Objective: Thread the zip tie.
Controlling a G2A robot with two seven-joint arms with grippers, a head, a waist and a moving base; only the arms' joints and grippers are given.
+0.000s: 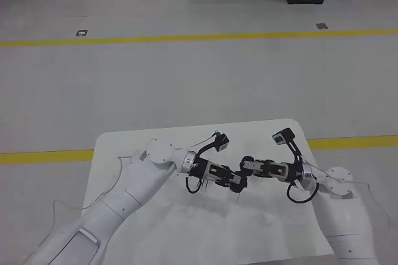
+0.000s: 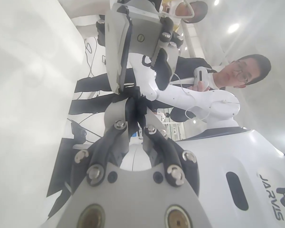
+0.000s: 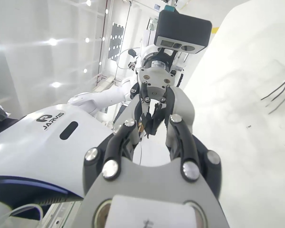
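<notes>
White tabletop with rounded corners sits under everything we log. Nearest the robot, the left arm angles in from its left side and the right arm from its right side. Both are bent inward so that their ends meet over the middle of the surface.

In the left wrist view we tag the left hand as closed down to a slit. Its grey fingers converge and the black-padded tips pinch the zip tie. The right hand faces it tip to tip and is still partly open, closing on the same tie.

The zip tie shows as a short black tangle held in the air between the two tips, above mid-tabletop. It blends with the ragged black covering on the pads, so we cannot tell which end sits in the left hand. A black camera box rides on the left wrist just behind that hand.

Farther out on the tabletop, in the right wrist view, a few thin dark strips lie flat and fanned, well apart from both hands.

Past the far edge we mark pale grey floor, with a yellow line running across it in the distance.
</notes>
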